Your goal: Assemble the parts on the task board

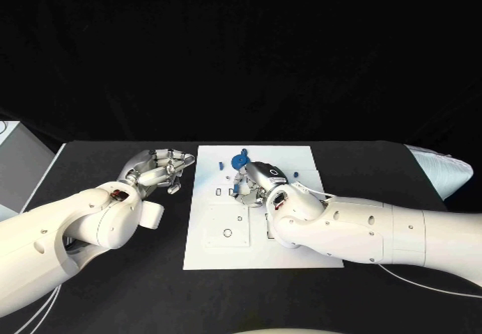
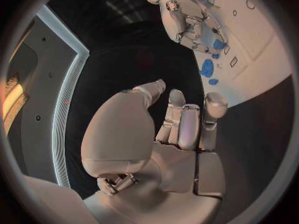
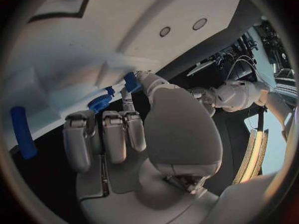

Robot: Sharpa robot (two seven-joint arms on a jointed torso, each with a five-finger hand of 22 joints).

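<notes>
Left hand [image 1: 159,169] over the black table [image 1: 120,278], just beside the left edge of the task board [image 1: 216,243], fingers loosely apart, nothing held. On the white board's far part, a round blue part [image 1: 239,161], a small blue piece [image 1: 216,165] left of it, another [image 1: 295,172] toward the right edge. Right hand [image 1: 256,182] low over the board's upper middle, a small blue part [image 3: 131,81] pinched at its fingertips, touching the board.
</notes>
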